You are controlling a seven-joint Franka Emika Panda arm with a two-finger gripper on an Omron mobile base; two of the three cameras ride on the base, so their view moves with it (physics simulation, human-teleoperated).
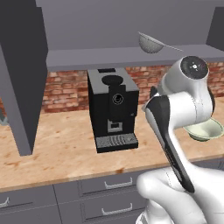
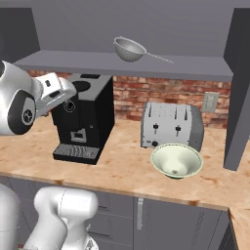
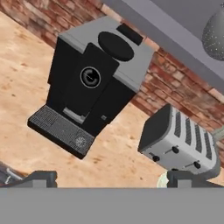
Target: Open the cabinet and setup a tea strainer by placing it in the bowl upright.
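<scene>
Hovering above the counter (image 2: 122, 171) with my gripper (image 3: 111, 179) spread wide and holding nothing; both finger tips rise at the bottom edge of the hand view, well apart. Landmark for this entry: the black coffee machine (image 2: 83, 117). The cabinet (image 2: 132, 63) above the coffee machine stands open, doors swung out to either side, grey shelf exposed. The tea strainer (image 2: 130, 49) sits on that shelf, above the coffee machine and off to its toaster side. From my hand it lies up and away: in the hand view its mesh bowl shows at the top right corner, while the coffee machine sits in the middle of that view, so I judge the hand must rise and swing toward the toaster (image 2: 171, 127) side to reach it. Long axis: the thin wire handle runs along the shelf, pointing away from the coffee machine toward the far cabinet door, roughly parallel to the shelf edge. Appearance: small grey metal mesh half-sphere, rim up, apparently resting on its rounded underside. The bowl (image 2: 177, 161), pale greenish-white, shallow, empty, stands on the counter in front of the toaster, well apart from the coffee machine. Judgement: door step done, strainer not yet grasped.
</scene>
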